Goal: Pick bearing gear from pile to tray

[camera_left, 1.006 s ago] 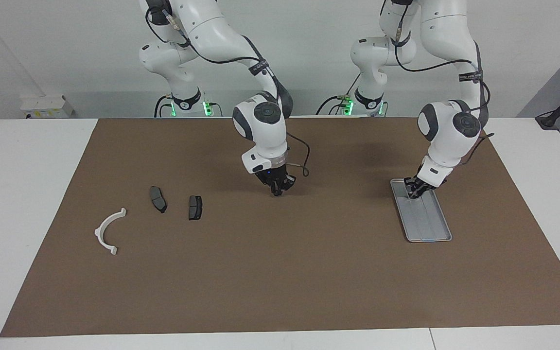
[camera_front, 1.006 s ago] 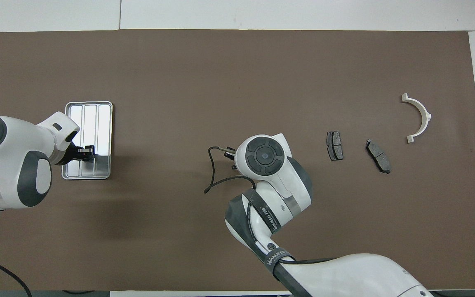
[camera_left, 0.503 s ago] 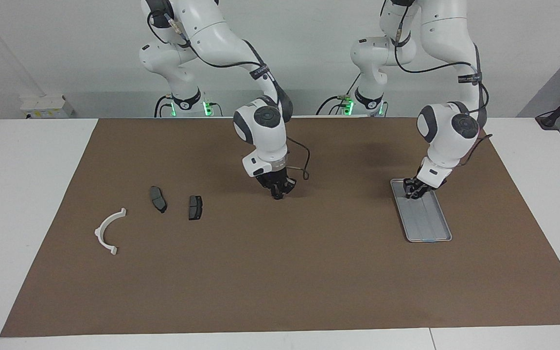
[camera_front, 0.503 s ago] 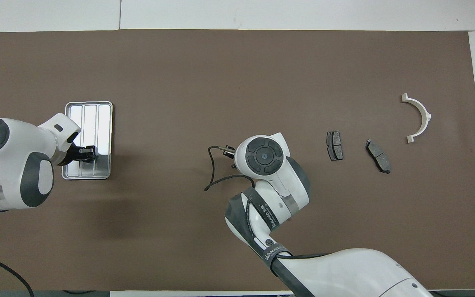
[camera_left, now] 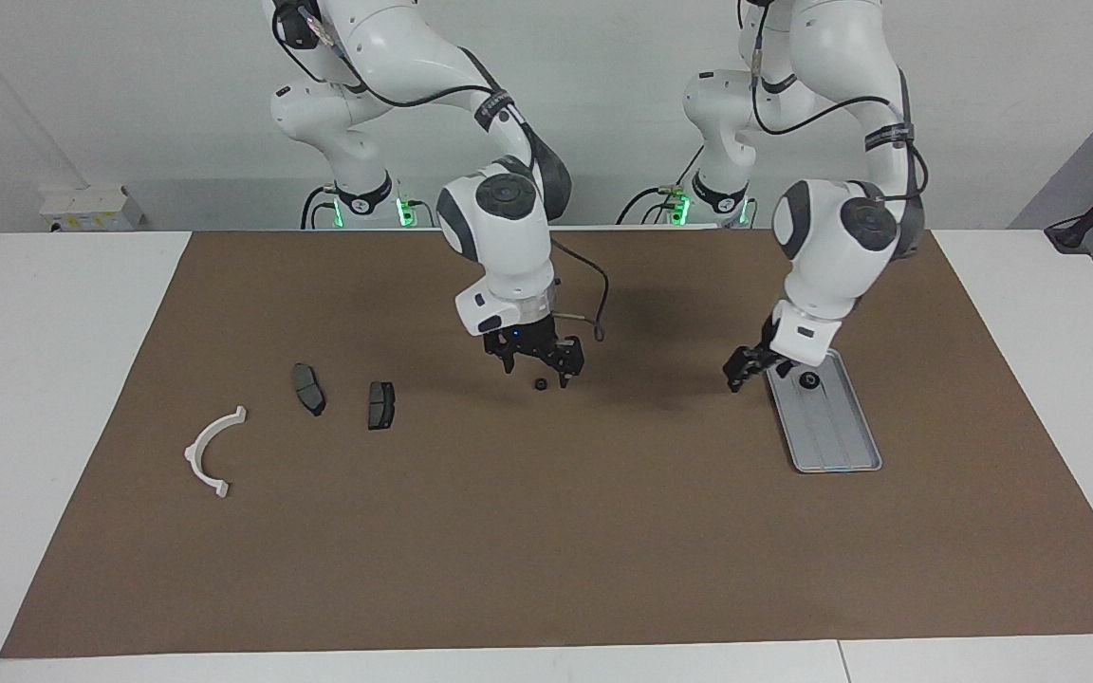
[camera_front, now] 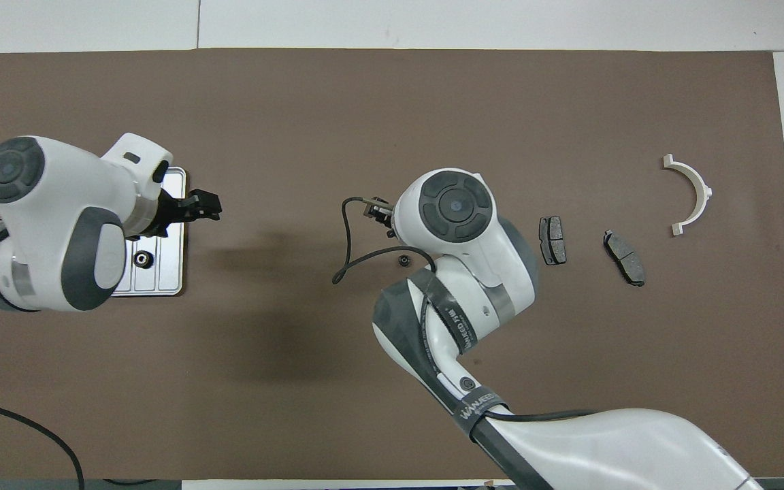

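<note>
Your left gripper (camera_left: 753, 364) hangs well above the mat beside the tray (camera_left: 841, 441), at the edge facing the table's middle, and its jaws stand apart with nothing between them. One small black bearing gear (camera_left: 806, 380) lies in the tray, at the end nearer the robots (in the overhead view it sits close to the arm's wrist). The rest of the tray shows only its lengthwise ridges.

Your right gripper (camera_left: 543, 363) is over the middle of the mat, fingers spread wide and empty. A second small black round piece (camera_left: 540, 384) lies on the mat directly under those fingers, not touching them.

Toward the right arm's end of the table you see what is left of the pile: two dark brake pads (camera_left: 381, 405) side by side, and the white arc bracket (camera_left: 212, 452) a little farther from the robots than the pads, out toward the mat's edge.

Compared with a second ago, both grippers have opened. Back then the left one was closed low in the tray's near end; now it has lifted and swung off the tray, leaving the gear there. The right one was closed at the mat; it has risen well clear and let its piece go. The pads and the bracket have not moved.
</note>
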Action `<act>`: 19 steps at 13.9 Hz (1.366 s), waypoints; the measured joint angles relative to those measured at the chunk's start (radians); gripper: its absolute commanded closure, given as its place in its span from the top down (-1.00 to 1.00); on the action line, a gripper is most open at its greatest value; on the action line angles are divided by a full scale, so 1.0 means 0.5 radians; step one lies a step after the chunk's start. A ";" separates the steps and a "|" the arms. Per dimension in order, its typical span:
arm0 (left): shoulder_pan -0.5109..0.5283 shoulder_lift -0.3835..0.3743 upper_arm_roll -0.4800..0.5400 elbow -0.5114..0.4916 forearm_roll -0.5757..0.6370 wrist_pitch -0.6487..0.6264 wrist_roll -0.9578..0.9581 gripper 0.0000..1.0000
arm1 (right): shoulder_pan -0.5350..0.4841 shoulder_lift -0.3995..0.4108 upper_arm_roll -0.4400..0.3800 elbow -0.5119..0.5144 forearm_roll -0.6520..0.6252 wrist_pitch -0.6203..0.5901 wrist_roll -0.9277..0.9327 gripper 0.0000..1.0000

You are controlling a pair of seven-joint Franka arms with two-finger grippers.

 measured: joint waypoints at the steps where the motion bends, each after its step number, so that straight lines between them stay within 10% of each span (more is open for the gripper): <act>1: -0.135 0.015 -0.003 0.014 0.000 0.023 -0.196 1.00 | -0.084 -0.034 -0.003 0.010 0.000 -0.003 -0.222 1.00; 8: -0.795 0.654 0.010 0.756 0.083 -0.148 -1.049 1.00 | -0.815 -0.311 -0.028 0.092 -0.002 -0.492 -1.822 1.00; 13: -0.910 0.795 0.062 0.795 0.140 -0.144 -1.129 0.63 | -1.050 -0.699 -0.027 0.137 -0.004 -1.154 -1.898 1.00; 19: -0.911 0.795 0.070 0.794 0.141 -0.130 -1.201 0.32 | -1.076 -0.763 -0.006 0.070 -0.004 -1.252 -1.887 1.00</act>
